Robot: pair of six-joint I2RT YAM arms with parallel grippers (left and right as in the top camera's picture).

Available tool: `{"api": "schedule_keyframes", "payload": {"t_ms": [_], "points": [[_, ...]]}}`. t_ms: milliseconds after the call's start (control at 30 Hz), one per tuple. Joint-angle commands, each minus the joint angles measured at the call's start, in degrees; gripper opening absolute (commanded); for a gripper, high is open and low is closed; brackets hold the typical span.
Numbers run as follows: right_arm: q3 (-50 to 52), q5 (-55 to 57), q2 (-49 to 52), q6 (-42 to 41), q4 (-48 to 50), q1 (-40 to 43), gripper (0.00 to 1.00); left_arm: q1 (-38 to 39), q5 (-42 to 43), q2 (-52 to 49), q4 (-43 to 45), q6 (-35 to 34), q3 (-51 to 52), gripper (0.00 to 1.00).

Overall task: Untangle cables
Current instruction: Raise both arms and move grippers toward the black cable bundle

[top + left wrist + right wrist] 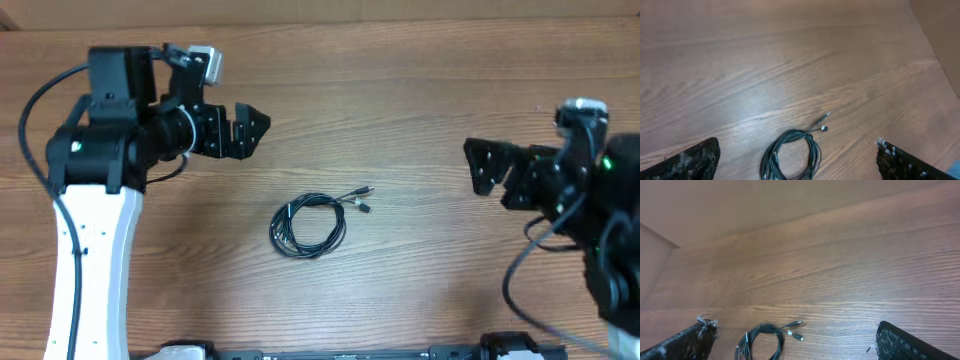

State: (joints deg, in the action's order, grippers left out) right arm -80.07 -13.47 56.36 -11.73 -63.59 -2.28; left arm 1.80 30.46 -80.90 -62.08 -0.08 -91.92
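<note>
The wooden table point(400, 80) fills most of what I can see, bare brown grain all round. Two arms hang over it, the left arm point(95, 160) on its white post and the right arm point(600, 210) in black and white. Each reaches in from its own side, so they face one another across the middle.

The left pincer point(255, 132) stands wide, fingers spread with nothing between them. The right pincer point(474, 168) is just as wide and just as empty. Both hover off the wood and touch nothing. I'd guess they are held back and open like this so each wrist camera gets a clean look at the job before either one commits.

The cables point(310, 224) lie flat on the table in the gap between the two pincers. They are nearer the left one and well apart from the right. Seen from the left wrist, they sit centred between its fingers and a little ahead of them. From the right wrist they sit off toward one finger. They form a loose ring of several thin black turns wound on themselves, so to my eye nothing has been teased apart yet.

Smallest of all, the plug tips point(362, 197) poke out of the ring on the side facing the right pincer. Those free ends look like the easiest place for it to take hold, while the left pins the coil.
</note>
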Motion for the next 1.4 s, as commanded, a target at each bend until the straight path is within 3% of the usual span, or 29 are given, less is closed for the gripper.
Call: {"api": "schedule_keyframes", "payload": {"t_ms": [0, 67, 133, 200, 267, 433, 567, 733, 867, 900, 1067, 1233, 1367], "points": [[-1.09, 2.91, 3.06, 1.49, -1.16, -0.22, 1.0, 0.31, 4.02, -2.99, -0.28, -2.27, -1.44, 1.0], [-1.09, 1.03, 5.49, 1.31, -1.9, -0.22, 1.0, 0.7, 12.85, -5.55, -0.83, -1.01, -1.44, 1.0], [-1.09, 0.31, 7.78, 1.33, -2.23, -0.22, 1.0, 1.95, 14.73, -8.85, -2.19, -0.09, -1.44, 0.95], [-1.09, 0.33, 10.62, 1.29, -3.13, -0.22, 1.0, 4.5, 9.99, -12.37, -4.02, -0.2, -1.44, 0.8], [-1.09, 0.33, 12.7, 1.27, -3.87, -0.22, 1.0, 6.84, 5.09, -15.17, -5.79, -0.37, -1.44, 0.75], [-1.09, -0.83, 15.98, 1.03, -5.11, -0.22, 1.0, 12.96, -15.06, -22.1, -10.47, -8.09, -1.44, 0.77], [-1.09, -0.81, 16.11, 1.05, -5.11, -0.22, 1.0, 16.33, -16.55, -28.72, -10.73, -8.41, -1.44, 0.73], [-1.09, -0.79, 16.11, 1.07, -5.14, -0.22, 1.0, 17.75, -16.48, -36.44, -10.73, 2.51, -1.44, 0.6], [-1.09, -0.79, 16.11, 1.07, -5.38, -0.22, 1.0, 17.75, -16.48, -40.37, -9.16, 9.31, -1.44, 0.29], [-1.09, -0.79, 16.11, 1.07, -5.4, -0.22, 1.0, 17.77, -16.48, -41.0, -8.41, 10.51, -1.44, 0.27], [-1.07, -0.76, 16.11, 1.07, -5.9, -0.22, 1.0, 18.27, -13.84, -43.5, -6.64, 14.78, -1.42, 0.26], [-1.01, -0.76, 16.11, 1.07, -6.58, -0.22, 1.0, 18.27, -10.88, -43.5, -2.05, 16.81, -1.2, 0.33], [-1.01, -0.72, 16.11, 1.09, -7.39, -0.22, 1.0, 19.23, -8.7, -43.5, 0.13, 16.79, -0.04, 0.29]]}}
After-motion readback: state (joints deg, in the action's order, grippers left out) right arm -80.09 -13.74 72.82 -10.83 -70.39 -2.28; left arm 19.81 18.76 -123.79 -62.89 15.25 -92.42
